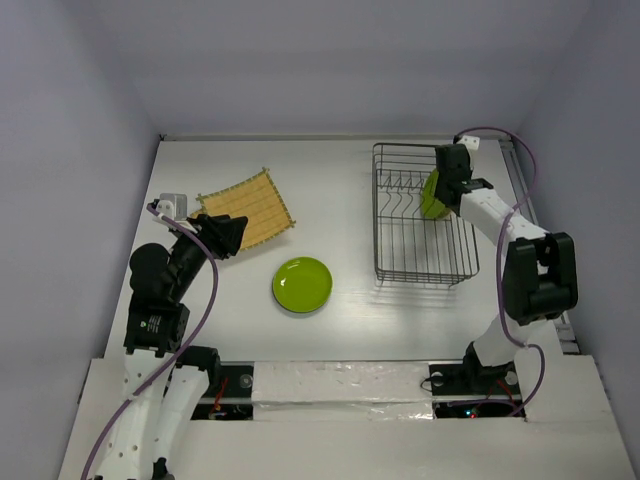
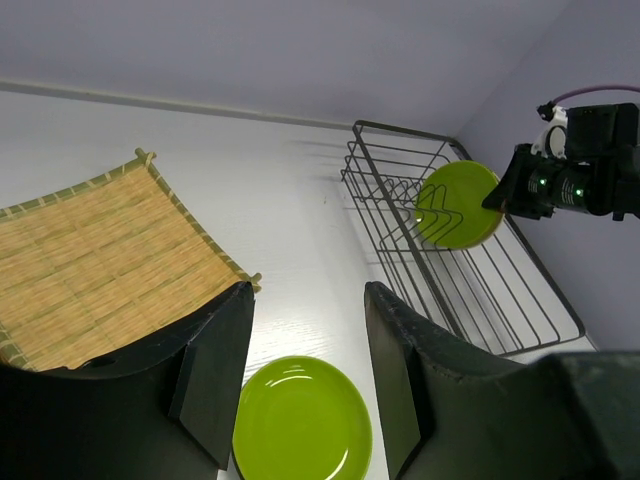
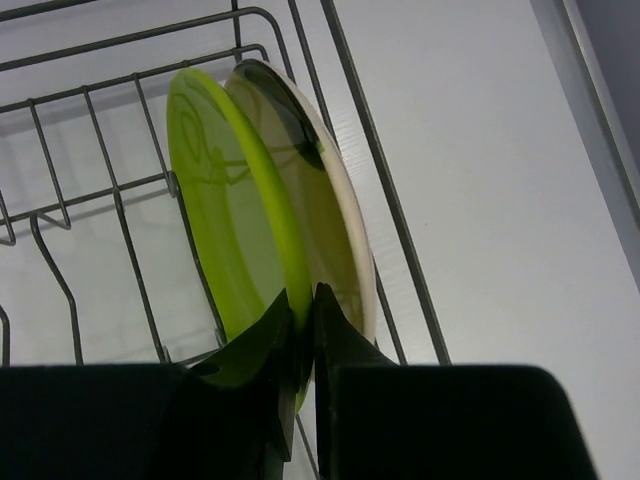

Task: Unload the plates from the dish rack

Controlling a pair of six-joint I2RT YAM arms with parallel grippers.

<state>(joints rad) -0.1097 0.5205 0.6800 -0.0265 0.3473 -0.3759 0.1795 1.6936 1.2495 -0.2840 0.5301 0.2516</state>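
The dark wire dish rack (image 1: 376,215) stands at the back right. A lime green plate (image 3: 225,220) stands on edge among its tines, with a cream plate (image 3: 340,210) right behind it. My right gripper (image 3: 303,292) is shut on the green plate's rim; in the top view the right gripper (image 1: 445,185) is over the rack's right side, on that plate (image 1: 432,196). A second lime green plate (image 1: 302,284) lies flat on the table in the middle. My left gripper (image 2: 307,300) is open and empty, above and to the left of that flat plate (image 2: 303,420).
A bamboo mat (image 1: 248,208) lies at the back left, just beyond the left gripper (image 1: 237,232). The rack (image 2: 450,260) is otherwise bare of dishes. White walls close the table at the back and both sides.
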